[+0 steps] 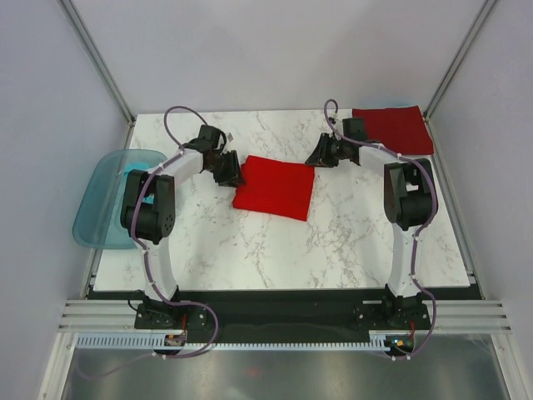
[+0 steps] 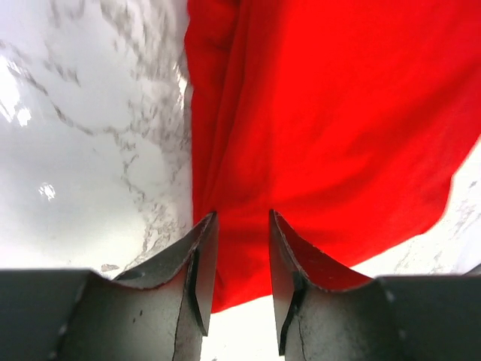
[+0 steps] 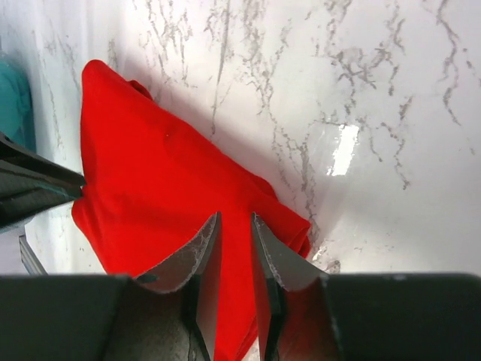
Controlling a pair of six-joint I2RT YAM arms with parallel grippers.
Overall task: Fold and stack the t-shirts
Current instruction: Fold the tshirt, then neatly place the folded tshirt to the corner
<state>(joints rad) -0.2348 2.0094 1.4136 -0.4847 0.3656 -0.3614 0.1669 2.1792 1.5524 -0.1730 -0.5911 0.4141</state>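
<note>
The bright red t-shirt [image 1: 275,187] lay folded into a flat square on the marble table [image 1: 250,250], well to the right of the translucent blue tub [image 1: 98,212]. The darker crimson t-shirt [image 1: 393,129] sat folded much farther from the tub, at the far corner.

The left gripper [image 2: 239,226] stood at the red shirt's tub-side edge, its jaws parted above the cloth and pinching nothing. The right gripper [image 3: 234,229] was over the corner away from the tub. Its jaws were only a slit apart, and I could not tell whether they nipped any fabric.

The shirt looked light, limp and layered, so it would probably sag and unfold if lifted by one point. Both grippers should pinch all layers at opposite edges.
</note>
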